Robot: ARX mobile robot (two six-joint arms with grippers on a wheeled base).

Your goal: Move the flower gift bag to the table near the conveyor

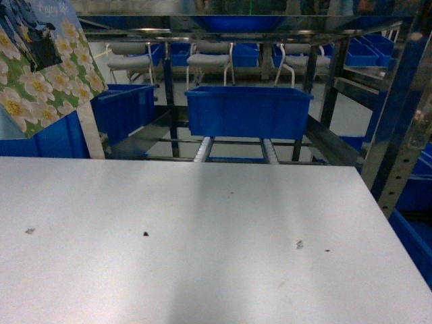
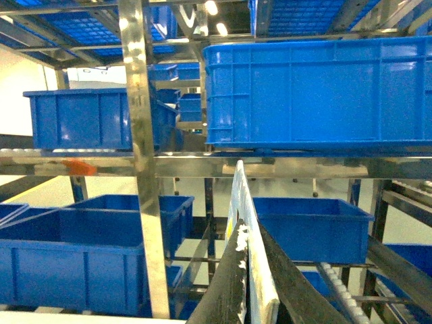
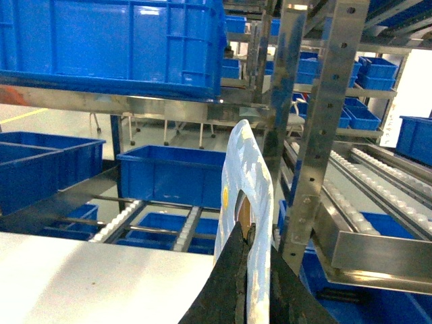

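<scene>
My left hand [image 2: 248, 283] is pinching the flower gift bag [image 1: 42, 64] — in the left wrist view the bag's thin white edge stands upright btwn my two dark fingers [image 2: 297, 290], pressed from both sides. Head view puts the bag at top left, up in the air, tilted, white daisies on green w/ a dark patch near the top; its lower corner hangs above the far left edge of the desk [image 1: 202, 250], not touching it.

My right hand [image 3: 251, 287] is also clamped on sth: a pale, glossy, white-patterned sheet or bag edge [image 3: 248, 202] rising upright btwn the black fingers. Can't tell from the right wrist view if it's the same bag; the head view doesn't show that hand at all.

Desk is white, w/ a few small dark specks [image 1: 145, 233] across the middle. Just beyond its far edge sits the conveyor [image 1: 202, 148], white roller lanes in steel frames. A blue bin [image 1: 248, 111] rests on the lanes, centre, well apart from the bag. Another blue bin [image 1: 125, 108] is to its left, near the bag's lower right corner. Grey chairs [image 1: 209, 61] stand farther back. In the right wrist view more roller lanes [image 3: 388, 182] run along the right, behind a perforated steel post [image 3: 324, 135].
</scene>
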